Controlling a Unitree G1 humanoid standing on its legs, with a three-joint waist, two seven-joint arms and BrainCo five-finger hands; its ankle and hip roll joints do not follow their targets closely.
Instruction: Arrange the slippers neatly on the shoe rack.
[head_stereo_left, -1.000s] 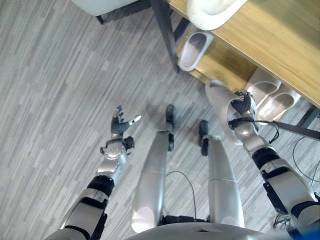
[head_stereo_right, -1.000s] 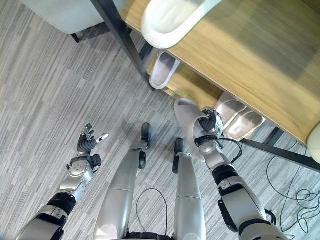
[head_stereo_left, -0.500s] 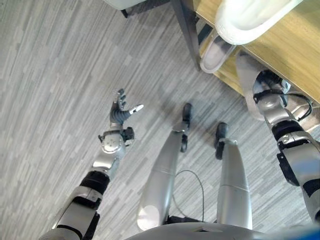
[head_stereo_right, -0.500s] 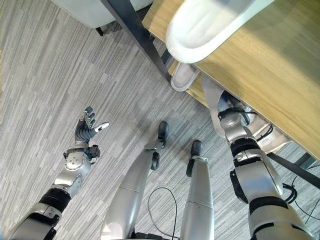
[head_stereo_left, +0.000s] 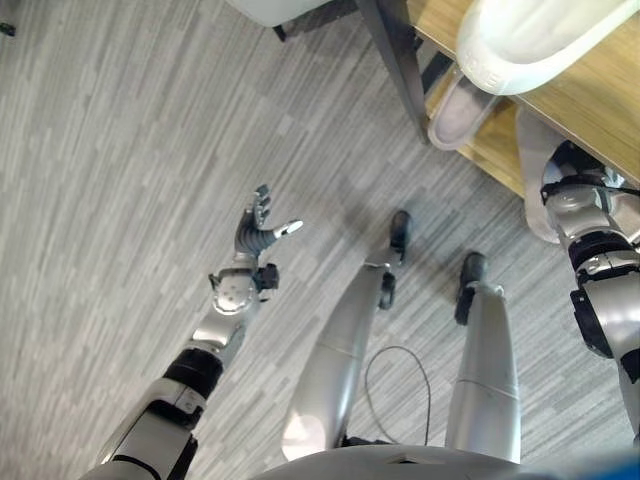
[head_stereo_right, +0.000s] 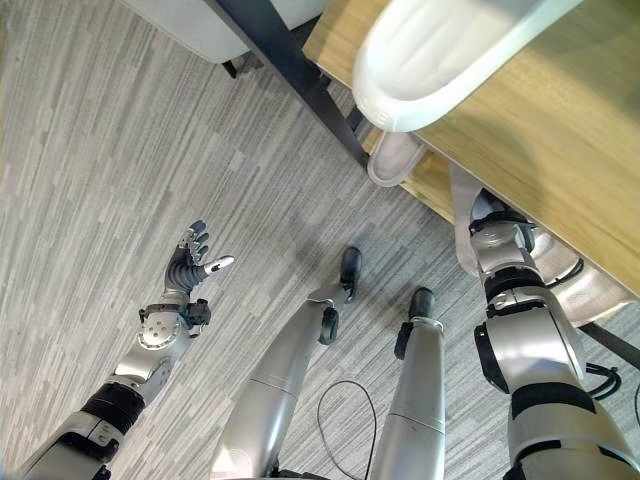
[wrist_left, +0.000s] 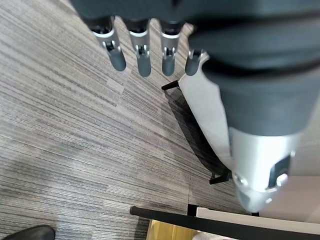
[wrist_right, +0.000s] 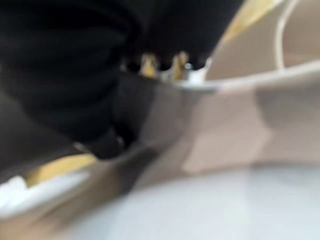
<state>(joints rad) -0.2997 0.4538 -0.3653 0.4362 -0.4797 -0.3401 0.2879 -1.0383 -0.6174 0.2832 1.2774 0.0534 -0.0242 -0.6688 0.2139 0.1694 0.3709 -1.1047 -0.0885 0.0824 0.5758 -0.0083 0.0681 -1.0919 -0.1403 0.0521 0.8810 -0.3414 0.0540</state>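
Most of your right hand (head_stereo_right: 493, 213) is tucked under the wooden top shelf (head_stereo_right: 560, 130) of the shoe rack, so you cannot tell whether its fingers grip the pale slipper (head_stereo_right: 462, 225) pressed against it at the lower shelf. Another slipper (head_stereo_right: 395, 160) lies further left on that shelf, a third (head_stereo_right: 450, 50) rests on top. A black rack post (head_stereo_right: 290, 70) stands beside them. Your left hand (head_stereo_left: 258, 230) hangs over the grey floor (head_stereo_left: 120, 200), fingers (wrist_left: 144, 55) spread and holding nothing.
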